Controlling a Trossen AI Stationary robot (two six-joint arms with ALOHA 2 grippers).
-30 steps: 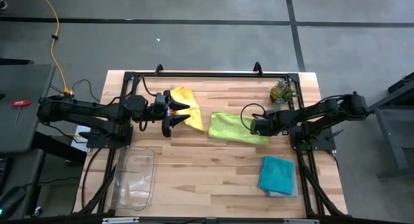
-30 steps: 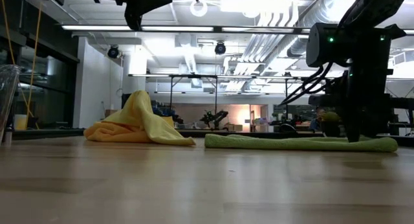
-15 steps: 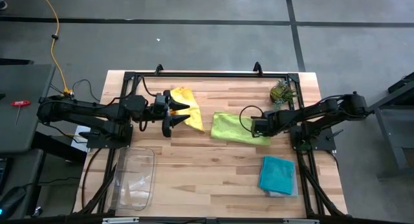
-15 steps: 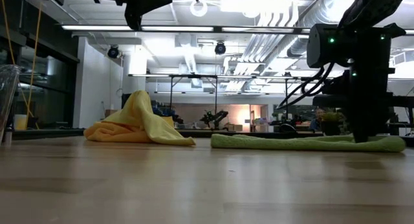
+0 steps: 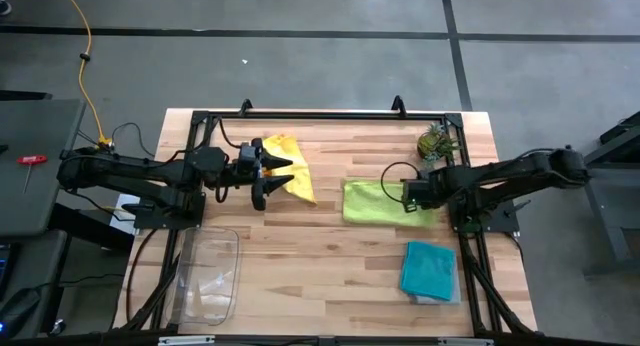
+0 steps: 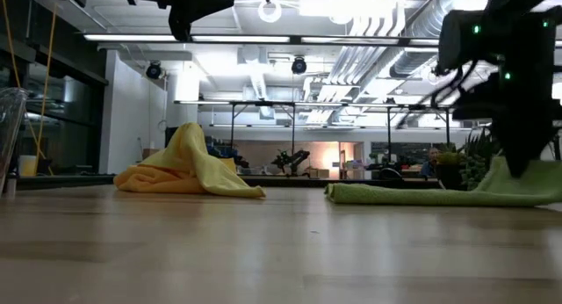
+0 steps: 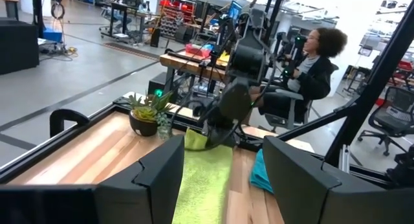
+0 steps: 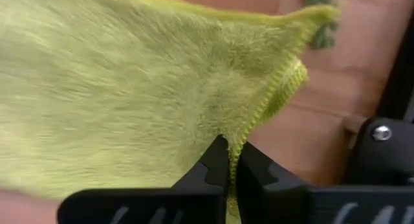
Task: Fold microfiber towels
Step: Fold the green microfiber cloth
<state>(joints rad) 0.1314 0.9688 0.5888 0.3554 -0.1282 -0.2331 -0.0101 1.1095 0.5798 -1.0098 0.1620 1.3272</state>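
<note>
one thin hem of the green towel (image 8: 129,101) sits in your right claw (image 8: 229,160); tug hard and it slips free.

Beyond the left pincer's (image 7: 223,179) spread fingers, the right pincer (image 7: 217,134) pinches the lime green towel (image 7: 204,179).

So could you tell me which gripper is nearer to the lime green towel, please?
The right gripper: its jaws are shut on the lime green towel at its edge. The left gripper hovers apart from it, over the yellow towel.
</note>
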